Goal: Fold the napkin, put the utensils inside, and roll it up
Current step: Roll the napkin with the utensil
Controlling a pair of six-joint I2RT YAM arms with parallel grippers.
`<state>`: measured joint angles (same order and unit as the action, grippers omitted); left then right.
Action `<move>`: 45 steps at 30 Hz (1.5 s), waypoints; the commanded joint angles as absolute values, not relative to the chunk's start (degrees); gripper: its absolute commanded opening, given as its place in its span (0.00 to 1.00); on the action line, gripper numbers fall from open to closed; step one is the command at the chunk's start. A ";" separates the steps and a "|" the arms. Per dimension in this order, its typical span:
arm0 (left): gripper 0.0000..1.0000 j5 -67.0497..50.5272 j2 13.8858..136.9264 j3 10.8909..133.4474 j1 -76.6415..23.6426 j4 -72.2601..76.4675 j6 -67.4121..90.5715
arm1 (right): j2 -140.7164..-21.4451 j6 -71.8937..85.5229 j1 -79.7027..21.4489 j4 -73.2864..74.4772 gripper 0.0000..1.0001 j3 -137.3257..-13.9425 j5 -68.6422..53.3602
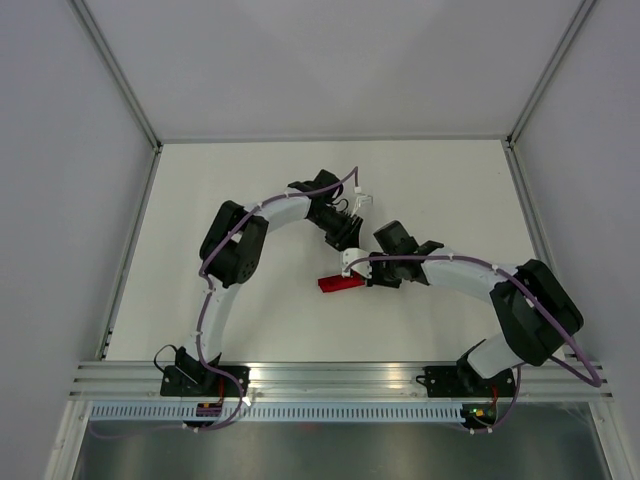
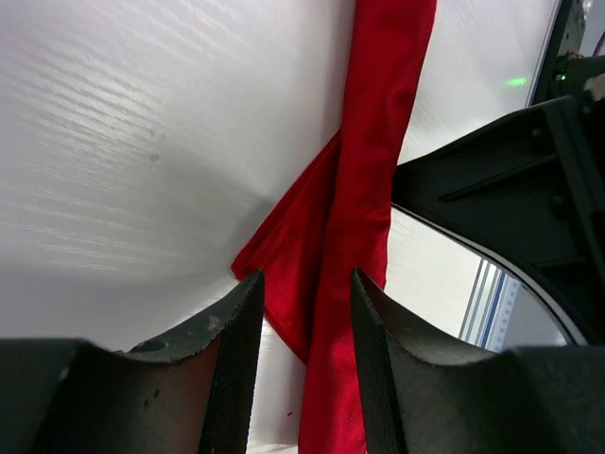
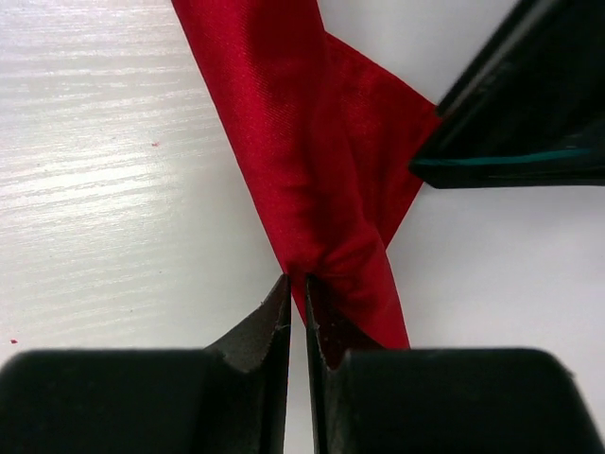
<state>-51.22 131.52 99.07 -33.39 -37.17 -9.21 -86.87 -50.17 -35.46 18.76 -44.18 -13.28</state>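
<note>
The napkin (image 1: 338, 284) is a deep-red cloth rolled into a narrow strip on the white table, mostly hidden under the grippers in the top view. In the left wrist view the napkin (image 2: 364, 189) runs up the frame with a loose corner flap to its left. My left gripper (image 2: 304, 288) is open, its jaws astride the roll. My left gripper (image 1: 350, 238) sits just behind the roll. My right gripper (image 3: 297, 288) is shut, pinching the edge of the napkin (image 3: 302, 142). My right gripper (image 1: 356, 270) is right over the roll. No utensils show.
The two grippers are very close together; the right arm's black body (image 2: 515, 189) fills the right of the left wrist view, and the left gripper's body (image 3: 520, 113) shows at the top right of the right wrist view. An aluminium rail (image 1: 340, 375) lines the near edge.
</note>
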 commanded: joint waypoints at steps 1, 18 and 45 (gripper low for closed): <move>0.46 -53.17 127.44 96.69 -33.66 -34.29 -8.09 | -87.54 -48.96 -35.33 20.83 0.15 -47.19 -13.97; 0.46 -51.68 127.79 94.83 -33.66 -32.87 -8.70 | -77.00 -49.83 -35.33 18.12 0.48 -43.43 -15.56; 0.43 -52.82 129.99 96.15 -33.57 -33.13 -7.38 | -80.85 -58.88 -35.51 -6.50 0.68 -29.26 -11.60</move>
